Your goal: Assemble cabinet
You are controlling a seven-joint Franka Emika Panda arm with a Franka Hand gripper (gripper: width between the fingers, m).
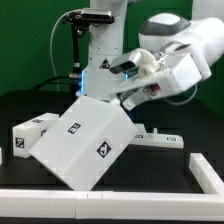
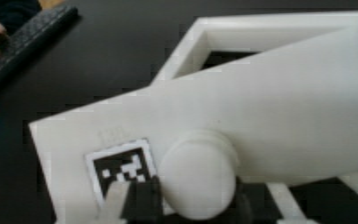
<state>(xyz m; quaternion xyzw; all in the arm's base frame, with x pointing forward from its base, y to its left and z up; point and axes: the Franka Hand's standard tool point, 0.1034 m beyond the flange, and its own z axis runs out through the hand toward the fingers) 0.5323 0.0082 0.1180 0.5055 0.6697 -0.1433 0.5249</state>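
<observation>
Cabinet [image 1: 85,140] stood tipped on the table [image 1: 150,170], its round knob clamped in the pincer [image 1: 123,99]; reorienting seemed in hand, calling next for a controlled lowering.

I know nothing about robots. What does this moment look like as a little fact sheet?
Machine: one robot arm, reaching in from the exterior view's right
Gripper: closed on the round knob of the cabinet shell
Cabinet shell: white, tagged, tipped up on a lower edge, not lying flat
Shell opening: not seen in either view
Small block: white, tagged, beside the shell on the exterior view's left
Table: black
</observation>
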